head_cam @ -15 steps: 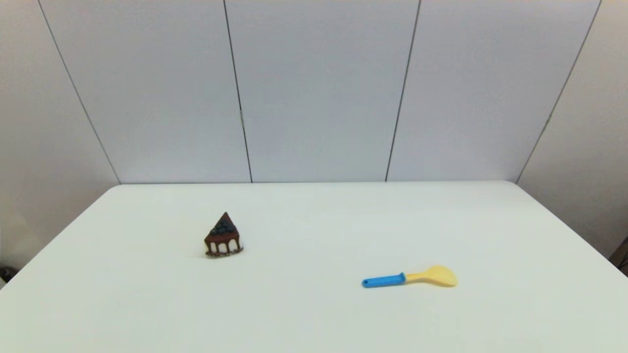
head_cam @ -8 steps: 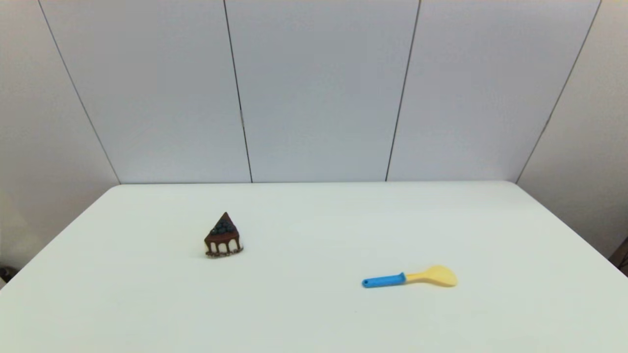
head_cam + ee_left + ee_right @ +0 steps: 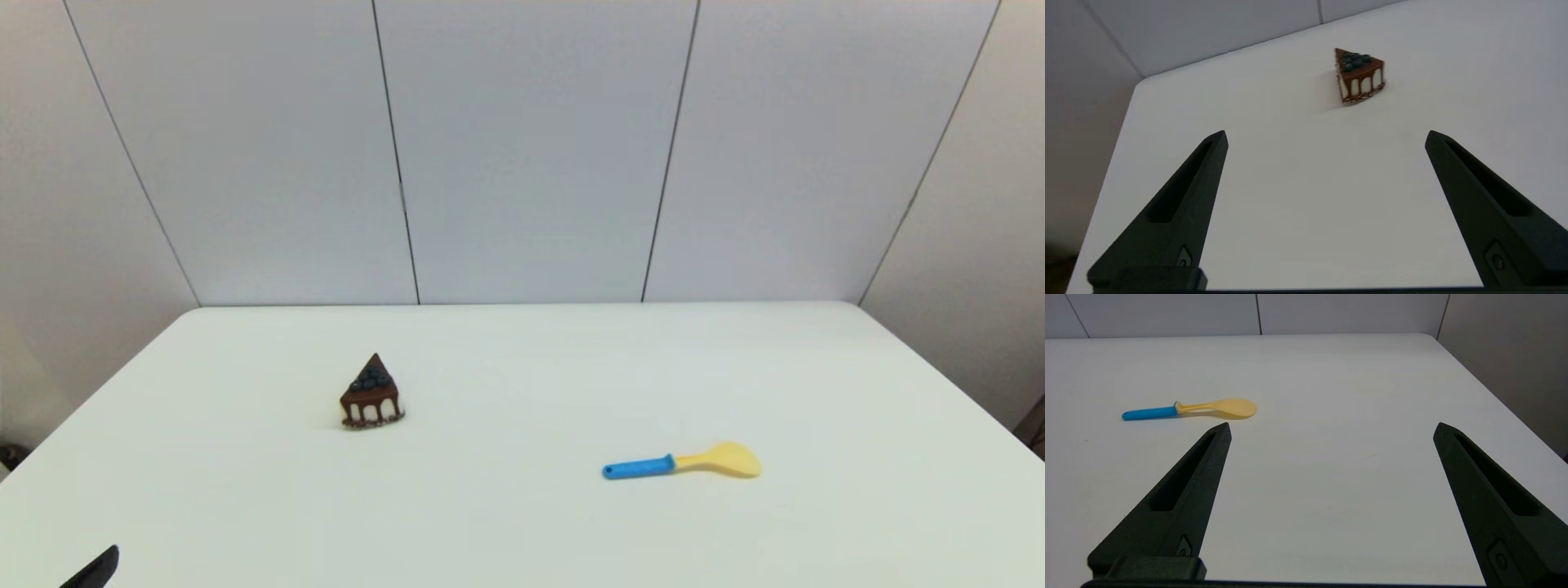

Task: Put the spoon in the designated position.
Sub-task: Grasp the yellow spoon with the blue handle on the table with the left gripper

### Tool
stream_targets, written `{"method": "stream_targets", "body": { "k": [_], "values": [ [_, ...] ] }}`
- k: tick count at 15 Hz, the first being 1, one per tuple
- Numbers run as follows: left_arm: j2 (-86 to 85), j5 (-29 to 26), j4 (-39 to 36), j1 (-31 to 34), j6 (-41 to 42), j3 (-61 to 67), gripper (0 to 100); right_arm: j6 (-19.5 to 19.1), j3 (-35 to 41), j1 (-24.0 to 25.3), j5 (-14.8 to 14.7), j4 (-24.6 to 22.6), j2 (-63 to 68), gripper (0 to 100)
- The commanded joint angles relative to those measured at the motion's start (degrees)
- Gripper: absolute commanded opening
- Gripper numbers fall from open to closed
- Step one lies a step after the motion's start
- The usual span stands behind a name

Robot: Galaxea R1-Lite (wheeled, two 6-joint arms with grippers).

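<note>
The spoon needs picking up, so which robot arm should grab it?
Probably the right. The spoon lies on the table's right half, just ahead of the open right gripper. The left gripper, also open, faces the cake slice instead.

Looks like a robot test lab or staged recording booth, not a home or kitchen. Bare white table (image 3: pixel 522 531) boxed in by plain pale grey partition panels (image 3: pixel 531 155) meeting at thin dark seams, without shelves, appliances or décor. Only props on show: a toy chocolate cake slice (image 3: pixel 1359 74) ahead of the left gripper (image 3: pixel 1325 136), between its wide-spread black fingers, and a small plastic spoon (image 3: pixel 1190 409) just beyond one fingertip of the right gripper (image 3: pixel 1331 428), likewise spread wide. Dark floor glimpsed past the table's edges.
</note>
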Motion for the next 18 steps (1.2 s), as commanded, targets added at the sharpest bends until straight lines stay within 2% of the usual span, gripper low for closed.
{"method": "stream_targets", "body": {
  "k": [1, 2, 6, 9, 15, 18],
  "values": [
    [23.81, -11.86, -3.95, -2.24, 10.27, -12.79, 100, 0.00, 0.09, 0.02, 0.03, -0.04, 0.09, 100],
    [28.20, -12.39, -4.57, -4.52, 11.85, -15.78, 100, 0.00, 0.09, 0.02, 0.03, -0.04, 0.09, 100],
    [42.97, -11.95, -4.48, -20.25, 12.20, -26.86, 100, 0.00, 0.09, 0.02, 0.03, 0.05, 0.09, 100],
    [53.16, -8.87, -4.66, -29.92, 12.03, -35.03, 100, 0.00, 0.09, 0.02, 0.03, -0.04, 0.09, 100],
    [74.08, -0.61, -4.31, -44.07, 11.76, -54.72, 100, 0.00, 0.09, 0.02, 0.03, -0.04, 0.09, 100],
    [81.90, -0.43, -2.02, -48.73, 10.09, -60.52, 100, 0.00, 0.09, 0.02, 0.03, -0.04, 0.09, 100]
  ]
}}
